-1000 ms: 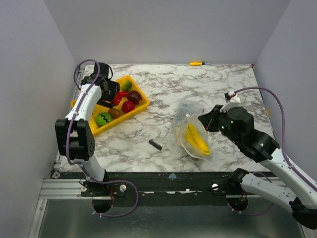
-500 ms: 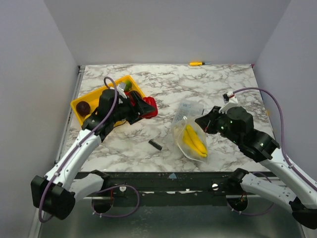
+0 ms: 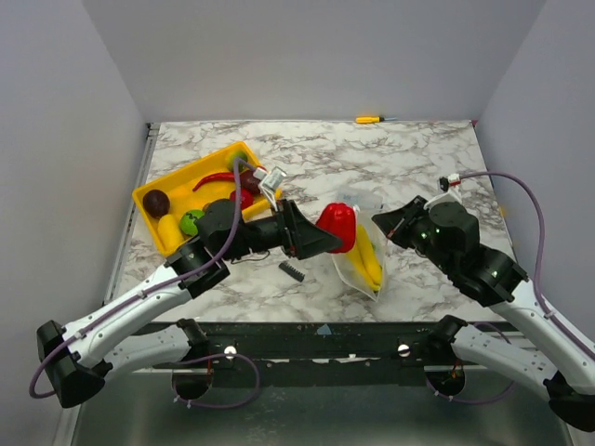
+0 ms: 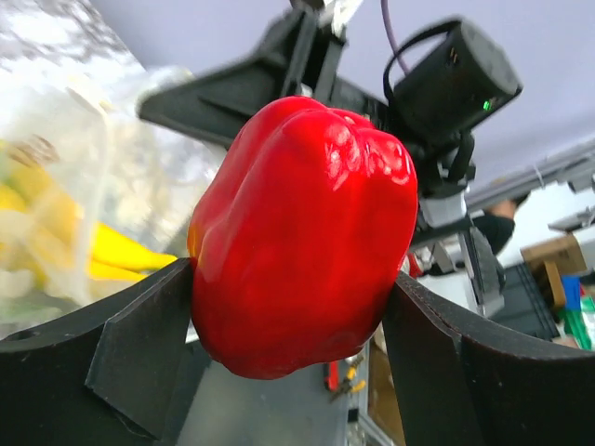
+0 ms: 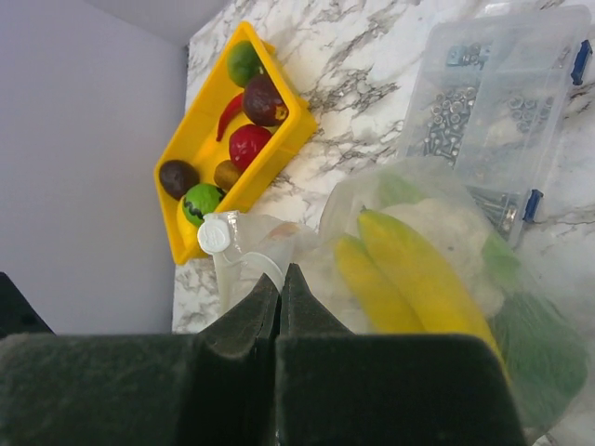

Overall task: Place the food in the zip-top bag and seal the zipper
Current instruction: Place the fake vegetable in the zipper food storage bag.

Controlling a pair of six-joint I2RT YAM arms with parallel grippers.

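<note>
Two pincers, one bag and one tray, set out on a marbled tabletop (image 3: 418,158).

1. Left pincer (image 3: 325,236): both fingers clamped on a red pepper (image 3: 338,223), carried clear of the tabletop. The pepper hangs just beside the bag's upper left side; whether they touch cannot be told.
2. Right pincer (image 3: 379,221): fingers pressed together on a fold of the bag's upper edge, as the right wrist view shows, with that edge lifted.
3. Bag (image 3: 358,269): clear, between the two pincers, its lower part resting on the tabletop. Contents: two bananas (image 3: 369,260), a cauliflower (image 5: 437,223) and a green piece (image 5: 535,353). The zipper is too faint to make out.
4. Tray (image 3: 144,195): yellow, at far left, well apart from the bag. Contents include a chili (image 3: 216,177), a dark purple piece (image 3: 156,201), a green ball (image 3: 191,221), a red ball (image 5: 249,144) and a small brown piece (image 5: 226,174).
5. Box (image 5: 502,93): clear, lidded, holding screws, just behind the bag.
6. Spring (image 3: 292,270): small, black, lying on the tabletop near the bag, below the left pincer in the top view.
7. Tool (image 3: 369,119): yellow-handled, at the far edge.
</note>
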